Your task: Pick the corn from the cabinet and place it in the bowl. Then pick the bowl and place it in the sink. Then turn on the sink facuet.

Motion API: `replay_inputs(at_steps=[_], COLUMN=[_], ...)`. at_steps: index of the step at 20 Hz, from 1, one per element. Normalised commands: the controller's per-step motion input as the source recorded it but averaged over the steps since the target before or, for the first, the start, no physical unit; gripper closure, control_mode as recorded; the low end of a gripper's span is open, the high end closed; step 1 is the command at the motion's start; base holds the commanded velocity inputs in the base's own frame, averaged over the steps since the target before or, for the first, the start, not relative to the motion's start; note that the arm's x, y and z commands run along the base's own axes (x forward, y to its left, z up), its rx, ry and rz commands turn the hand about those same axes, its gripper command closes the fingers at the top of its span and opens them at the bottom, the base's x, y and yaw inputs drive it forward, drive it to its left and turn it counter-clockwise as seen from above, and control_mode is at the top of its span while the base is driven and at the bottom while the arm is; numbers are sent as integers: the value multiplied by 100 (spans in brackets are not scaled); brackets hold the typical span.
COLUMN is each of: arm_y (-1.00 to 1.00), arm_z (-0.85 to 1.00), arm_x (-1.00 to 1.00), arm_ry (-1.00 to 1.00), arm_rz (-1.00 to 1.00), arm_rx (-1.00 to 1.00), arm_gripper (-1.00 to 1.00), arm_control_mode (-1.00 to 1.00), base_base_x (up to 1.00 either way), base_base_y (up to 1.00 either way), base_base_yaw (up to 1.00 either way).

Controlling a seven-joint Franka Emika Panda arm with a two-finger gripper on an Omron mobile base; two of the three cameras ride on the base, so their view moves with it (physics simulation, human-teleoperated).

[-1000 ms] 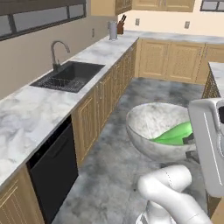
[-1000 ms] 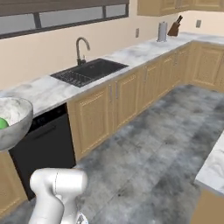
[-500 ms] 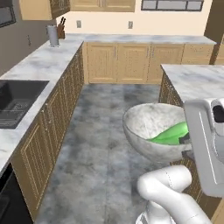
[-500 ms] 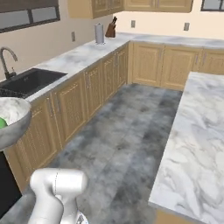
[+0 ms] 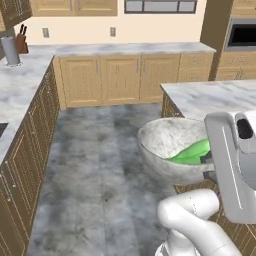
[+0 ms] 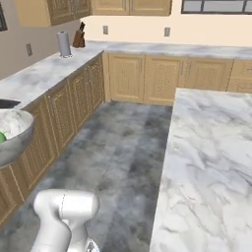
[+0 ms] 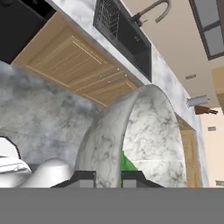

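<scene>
Bowl (image 5: 165, 150) is held off the floor, in mid-air over the grey floor (image 5: 95, 165), clamped at its rim by the end effector (image 7: 108, 178); in the hand view one dark fingertip (image 7: 83, 178) is seen outside the wall and the other inside, pinched together on the marbled rim. Corn (image 5: 192, 152) is seen lying inside the bowl, green, against the side nearest the end effector; a sliver of it shows in the hand view between rim and inner wall, and a small green bit at the left edge of the right base view. Bowl is seen upright in the left base view, just beside the island worktop (image 5: 215, 95), partly in front of its cabinet face. In the right base view the bowl (image 6: 15, 135) is cut by the left frame edge.

Sink (image 7: 124, 33) is seen in the hand view as a black basin with a wire rack, set in the marble worktop (image 7: 164, 78), well apart from the bowl; sink facuet (image 7: 153, 11) is seen behind it, arched. Base cupboards (image 5: 100, 80) are lined along the far wall. A knife block (image 6: 78, 38) and a grey canister (image 6: 63, 44) are seen on the corner worktop, near each other.
</scene>
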Motion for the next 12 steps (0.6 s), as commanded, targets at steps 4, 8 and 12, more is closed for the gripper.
replay_inputs(at_steps=[4, 8, 12], arm_y=[0, 0, 0], arm_z=[0, 0, 0], arm_x=[0, 0, 0], arm_ry=[0, 0, 0], arm_rz=[0, 0, 0], arm_rx=[0, 0, 0], arm_gripper=[100, 100, 100], arm_control_mode=[100, 100, 100], base_base_x=[100, 100, 97], base_base_y=[0, 0, -1], base_base_yaw=[15, 24, 35])
